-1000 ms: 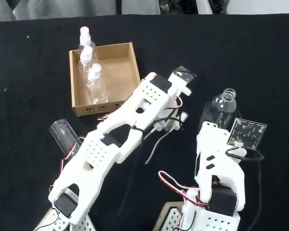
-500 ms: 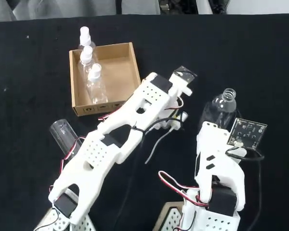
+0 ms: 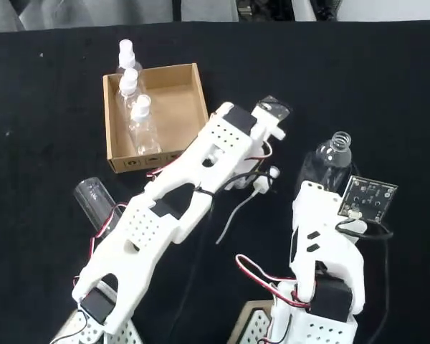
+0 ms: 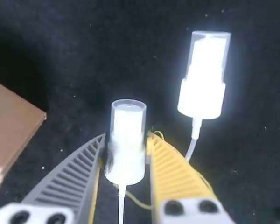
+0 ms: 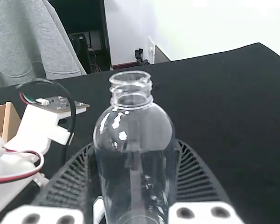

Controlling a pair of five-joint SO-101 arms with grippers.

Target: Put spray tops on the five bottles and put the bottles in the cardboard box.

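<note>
My left gripper point(image 4: 126, 136) is shut on a white spray top point(image 4: 128, 126) with a clear cap; its thin tube hangs down between the fingers. A second spray top point(image 4: 203, 79) lies on the black table just beyond it. From above, the left gripper point(image 3: 252, 180) sits mid-table, right of the cardboard box point(image 3: 201, 100). My right gripper point(image 5: 133, 144) is shut on a clear, upright bottle point(image 5: 133, 140) with a bare threaded neck; in the high view this bottle point(image 3: 330, 159) stands right of the left gripper. Three capped bottles point(image 3: 143, 125) lie along the box's left side.
A clear bottle without a top point(image 3: 93, 197) lies on the table left of the left arm, below the box. The left arm's wrist and wires point(image 5: 32, 126) are close beside the held bottle. The black tabletop point(image 3: 387, 93) stretches away to the far right.
The left arm has shifted slightly toward the far side of the table with the spray top in its fingers. The right arm and its bottle have kept still.
</note>
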